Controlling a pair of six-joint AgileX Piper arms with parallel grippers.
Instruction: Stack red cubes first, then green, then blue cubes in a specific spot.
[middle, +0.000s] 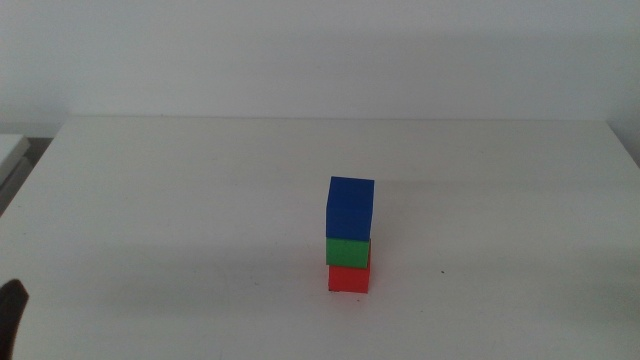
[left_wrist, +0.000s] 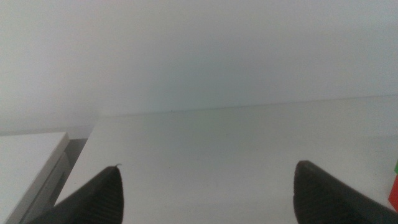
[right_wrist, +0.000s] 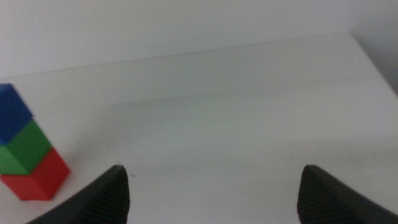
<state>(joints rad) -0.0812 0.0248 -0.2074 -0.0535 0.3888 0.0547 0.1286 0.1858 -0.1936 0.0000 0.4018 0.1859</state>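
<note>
Near the middle of the white table (middle: 200, 200) stands a three-cube stack: the red cube (middle: 349, 278) at the bottom, the green cube (middle: 348, 250) on it, the blue cube (middle: 350, 207) on top. The right wrist view shows the same stack: red cube (right_wrist: 37, 177), green cube (right_wrist: 25, 149), blue cube (right_wrist: 12, 112). My left gripper (left_wrist: 208, 186) is open, with nothing between its jaws; one dark jaw shows in the middle view's bottom left corner. My right gripper (right_wrist: 214, 186) is open too, holding nothing, well away from the stack.
A slice of the red cube (left_wrist: 395, 186) and green cube (left_wrist: 396, 167) shows at the left wrist view's edge. A white ledge (left_wrist: 31, 155) lies beyond the table's left edge. Behind the table is a plain white wall.
</note>
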